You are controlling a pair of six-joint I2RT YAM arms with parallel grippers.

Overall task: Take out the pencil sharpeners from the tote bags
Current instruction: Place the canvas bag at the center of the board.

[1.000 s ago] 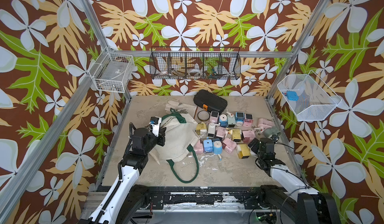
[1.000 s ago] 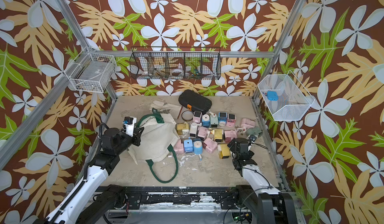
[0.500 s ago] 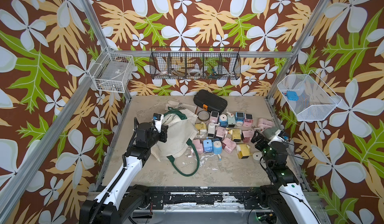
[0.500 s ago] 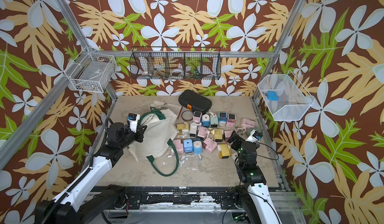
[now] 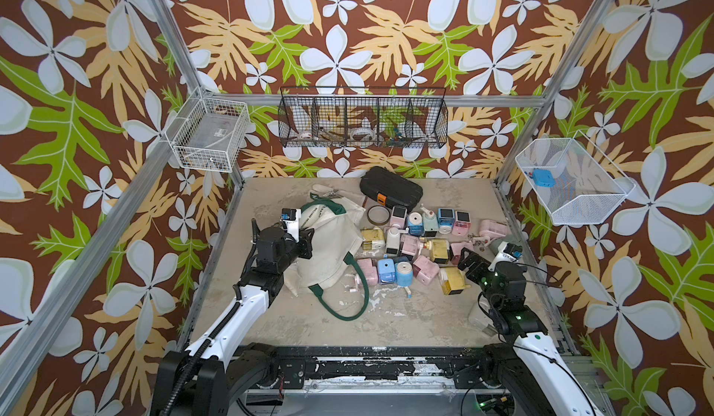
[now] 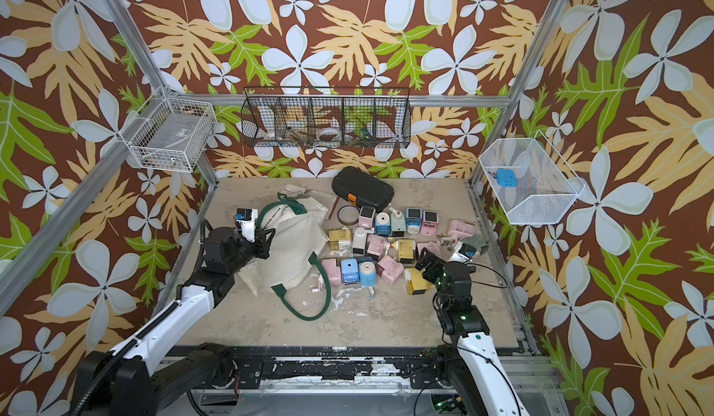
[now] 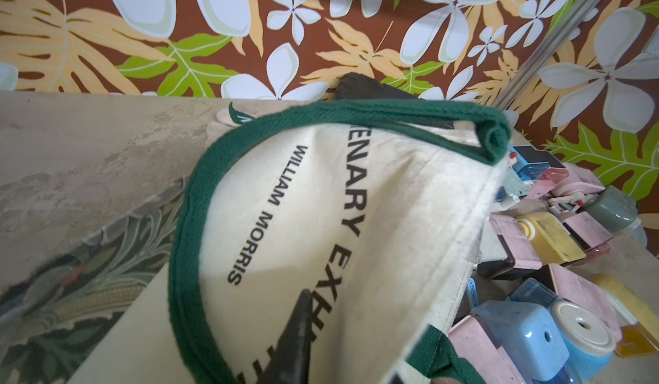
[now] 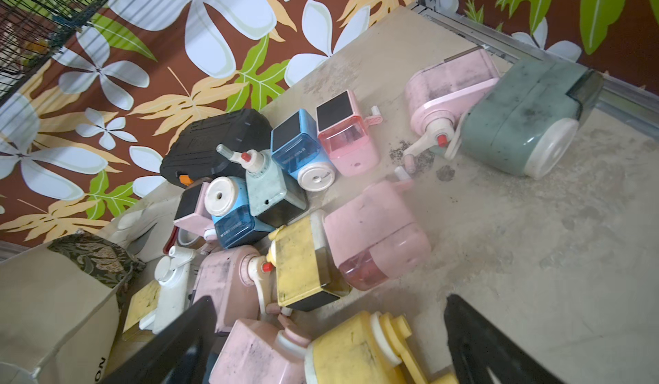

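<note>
- The pencil sharpeners (image 5: 410, 246) lie in a tight heap on the tabletop (image 5: 405, 329), just to the right of the tote bag (image 5: 328, 248). The nearest ones are against its canvas. No view looks into the bag, so I cannot tell whether any are left inside.
- The left hand (image 5: 308, 239) is at the bag's raised left side. In the left wrist view one finger (image 7: 296, 336) lies against the printed canvas, but I cannot tell whether cloth is pinched or the jaws stand parted. If the cloth slips, the bag would likely sag shut over anything inside. A drag to the right would sweep the bag into the heap.
- The right hand (image 5: 469, 261) is spread wide and empty, above the yellow sharpener (image 5: 452, 281) at the heap's near corner. The bodies there touch and their cranks stick out. A descent could straddle two at once, snag a crank, or shove a neighbour aside.
- The green handle loop (image 5: 347, 309) trails on the near tabletop and could catch a passing finger.
- A grey-green sharpener (image 8: 517, 125) sits close to the right frame rail (image 5: 512, 232), so a push could wedge it there. The black hard case (image 5: 390, 193) and tape roll (image 5: 375, 214) close off the back of the heap.
- Open room is the bare near strip and the far right corner.
</note>
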